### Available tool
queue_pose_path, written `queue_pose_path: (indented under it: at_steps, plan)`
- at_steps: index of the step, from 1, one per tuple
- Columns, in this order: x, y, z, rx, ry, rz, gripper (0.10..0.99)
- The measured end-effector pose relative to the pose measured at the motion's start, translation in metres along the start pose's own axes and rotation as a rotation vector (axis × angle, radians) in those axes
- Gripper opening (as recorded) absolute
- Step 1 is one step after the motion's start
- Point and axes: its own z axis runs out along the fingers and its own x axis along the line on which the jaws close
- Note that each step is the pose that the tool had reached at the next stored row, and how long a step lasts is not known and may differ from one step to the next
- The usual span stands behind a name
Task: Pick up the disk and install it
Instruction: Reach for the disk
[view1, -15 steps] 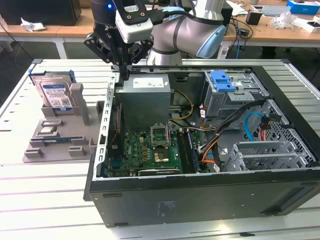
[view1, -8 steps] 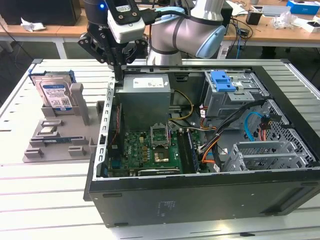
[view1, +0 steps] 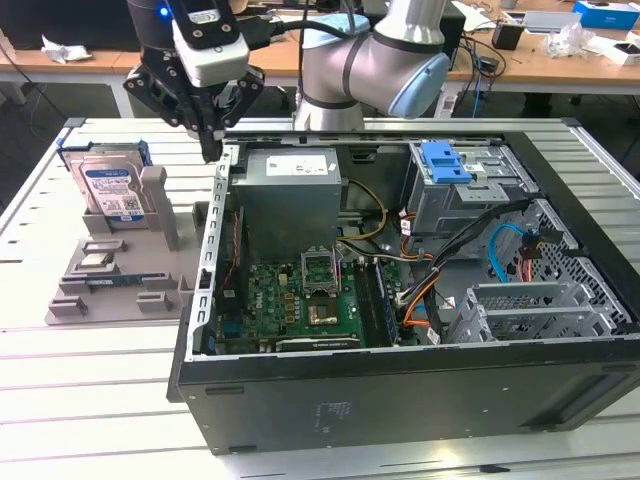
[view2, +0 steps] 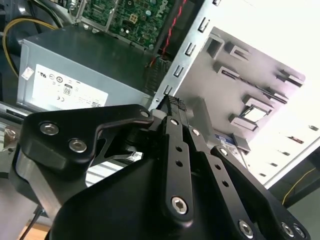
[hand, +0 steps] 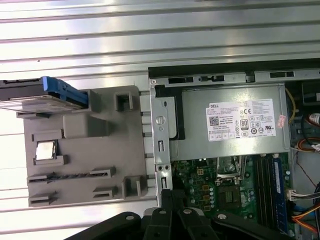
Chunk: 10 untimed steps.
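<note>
The disk (view1: 110, 190) is a silver drive with a blue-and-white label and a blue frame. It stands on edge at the back of a grey fixture (view1: 120, 285), at the exterior view's left. In the first wrist view the disk (hand: 47, 95) shows edge-on. My gripper (view1: 210, 148) hangs to the right of the disk, above the gap between the fixture and the computer case's side wall (view1: 212, 250). Its fingers are shut together with nothing between them in both wrist views (view2: 172, 102) (hand: 172, 197). It touches neither the disk nor the case.
The open computer case (view1: 400, 390) lies on the slatted table. It holds a grey power supply (view1: 290, 190), a motherboard (view1: 300, 300), cables and a drive cage with a blue bracket (view1: 445, 163). Small parts sit in the fixture's slots (hand: 47, 150).
</note>
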Motion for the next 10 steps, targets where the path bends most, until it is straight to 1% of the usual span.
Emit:
queue_pose_path:
  at_steps: [1,6,7,9,10]
  plan:
    - [0.0031,-0.0002,-0.0001,0.000,0.0000,0.000,0.102]
    - [0.0129,-0.0010,-0.0003,0.000,0.0001,0.000,0.102]
    - [0.0169,-0.0013,-0.0004,0.000,0.0000,0.000,0.102]
    - [0.0212,-0.0016,-0.0005,0.000,0.0001,0.000,0.102]
    - [0.0246,-0.0018,-0.0006,0.000,0.0001,0.000,0.102]
